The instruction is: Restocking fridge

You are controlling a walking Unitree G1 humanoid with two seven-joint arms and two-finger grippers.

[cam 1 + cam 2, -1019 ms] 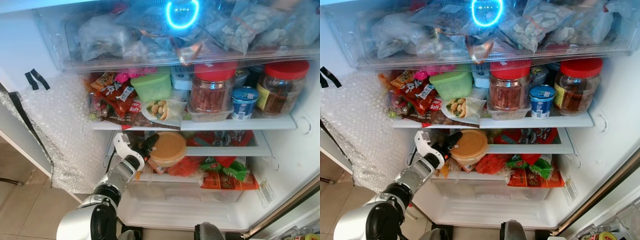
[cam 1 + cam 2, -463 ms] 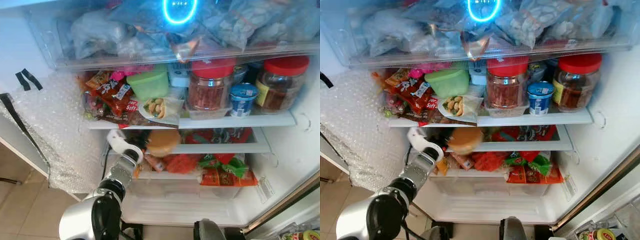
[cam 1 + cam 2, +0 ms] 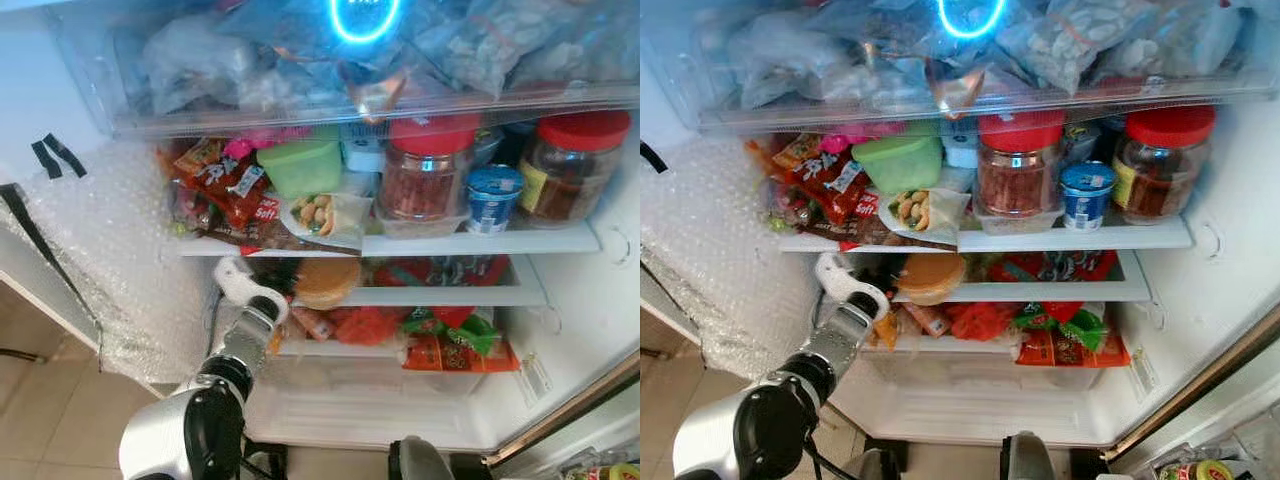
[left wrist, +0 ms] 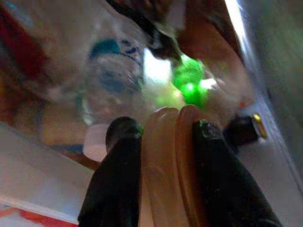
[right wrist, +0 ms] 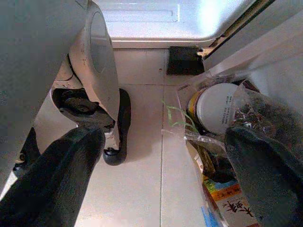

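— Under the first glass shelf (image 3: 480, 243) of the open fridge (image 3: 600, 330), what do we hold?

— We hold a round tan container (image 3: 326, 281). Our left pincer (image 4: 163, 137) is clamped on its edge; in the wrist view one black finger (image 4: 118, 175) presses each side of the rim. The container is tilted and sits at the left end of the narrow middle shelf (image 3: 450, 297), just below the first shelf.

— What is close around it?

— To its right on the same level lies a red packet (image 3: 440, 272). Below it we see red and green snack bags (image 3: 440, 335) and an orange packet (image 3: 318, 324), all packed tight. Above, on the first shelf, stand a green tub (image 3: 302, 168), a wrapped food with nuts (image 3: 325, 217), red snack packets (image 3: 230, 190), a red-lid jar (image 3: 427, 170), a blue cup (image 3: 494, 198) and a second red-lid jar (image 3: 570, 165). Higher up is a clear drawer (image 3: 300, 70) full of plastic bags.

— And on the left side?

— Bubble wrap (image 3: 110, 250) covers the wall beside our left arm (image 3: 235, 360).

— Where is the other arm?

— Our right pincer (image 5: 161, 175) hangs low with its fingers spread apart, over the tiled floor (image 5: 142, 189), beside a bag of groceries (image 5: 227, 127).
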